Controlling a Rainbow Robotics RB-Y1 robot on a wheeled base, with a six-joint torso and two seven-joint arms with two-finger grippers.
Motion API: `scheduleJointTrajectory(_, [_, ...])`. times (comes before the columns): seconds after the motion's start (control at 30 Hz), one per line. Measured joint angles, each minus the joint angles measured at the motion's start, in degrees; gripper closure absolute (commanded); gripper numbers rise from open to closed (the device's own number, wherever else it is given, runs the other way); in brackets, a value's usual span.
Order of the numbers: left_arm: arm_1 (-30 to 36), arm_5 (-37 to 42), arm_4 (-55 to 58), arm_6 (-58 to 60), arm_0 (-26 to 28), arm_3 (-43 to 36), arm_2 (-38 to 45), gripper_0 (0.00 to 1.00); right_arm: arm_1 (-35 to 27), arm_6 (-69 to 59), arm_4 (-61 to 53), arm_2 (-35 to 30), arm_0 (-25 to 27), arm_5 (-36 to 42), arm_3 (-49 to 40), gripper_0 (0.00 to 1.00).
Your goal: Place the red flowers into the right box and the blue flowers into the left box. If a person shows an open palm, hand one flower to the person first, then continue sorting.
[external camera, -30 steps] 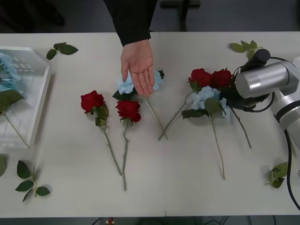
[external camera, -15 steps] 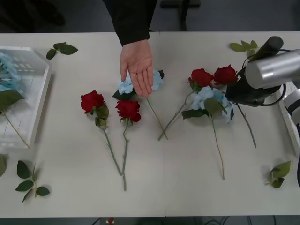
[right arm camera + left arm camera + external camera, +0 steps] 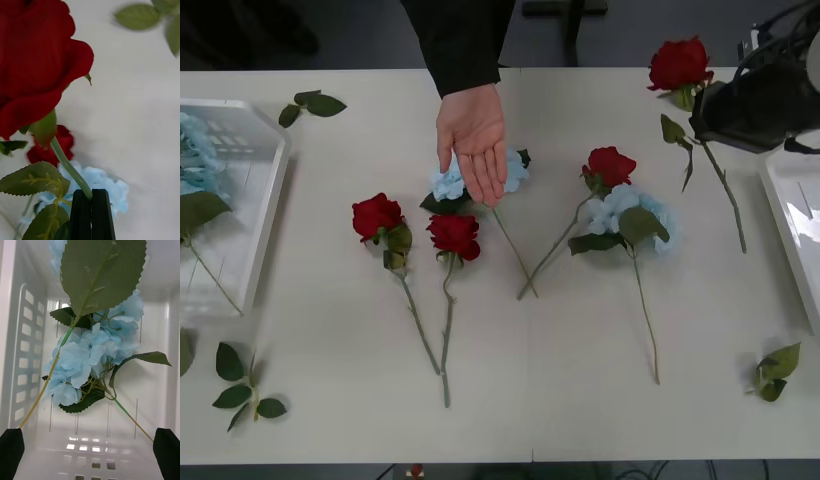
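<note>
right hand (image 3: 91,197) clenched on red rose (image 3: 678,62) stem, beside right box (image 3: 787,215) | light, floppy; grip stem | left hand (image 3: 90,450) released over left box (image 3: 26,352)

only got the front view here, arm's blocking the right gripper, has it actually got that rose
Observer: Yes. The right wrist view shows the right gripper shut on the red rose's green stem just below the bloom.
Operator: ok and the left one, cant see it at all
Observer: The left gripper is open, with its black fingertips apart above the left box.
Operator: whats in that box
Observer: Blue flowers lie on its floor, their stems spread apart.
</note>
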Motion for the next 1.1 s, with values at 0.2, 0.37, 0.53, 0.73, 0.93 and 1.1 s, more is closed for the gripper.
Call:
scheduleJointTrajectory(0.2, [0.00,0.00,0.00,0.00,0.00,0.00,0.00,0.00,0.37,12.28,-6.70,-4.63,0.01,-9.37,-8.18,1.00])
scheduleJointTrajectory(0.37, [0.00,-0.05,-0.01,0.00,0.00,0.00,0.00,0.00,2.44,22.65,-13.07,-4.52,0.01,-24.09,-9.90,1.00])
scheduleJointTrajectory(0.53, [0.00,-0.09,-0.03,0.00,0.00,0.00,0.00,0.00,5.48,29.93,-24.82,-3.14,0.01,-36.90,-9.59,1.00])
scheduleJointTrajectory(0.73, [0.00,-0.11,-0.22,0.00,0.00,0.00,0.00,0.00,6.79,42.27,-36.33,0.19,0.01,-46.23,-9.42,1.00])
scheduleJointTrajectory(0.93, [0.00,-0.13,-0.24,0.00,0.00,0.00,0.00,0.00,6.78,47.02,-45.10,3.29,0.02,-50.60,-9.39,1.00])
scheduleJointTrajectory(1.1, [0.00,-0.16,-0.24,0.00,0.00,0.00,0.00,0.00,6.78,49.87,-49.08,3.17,0.55,-50.65,-9.39,1.00])
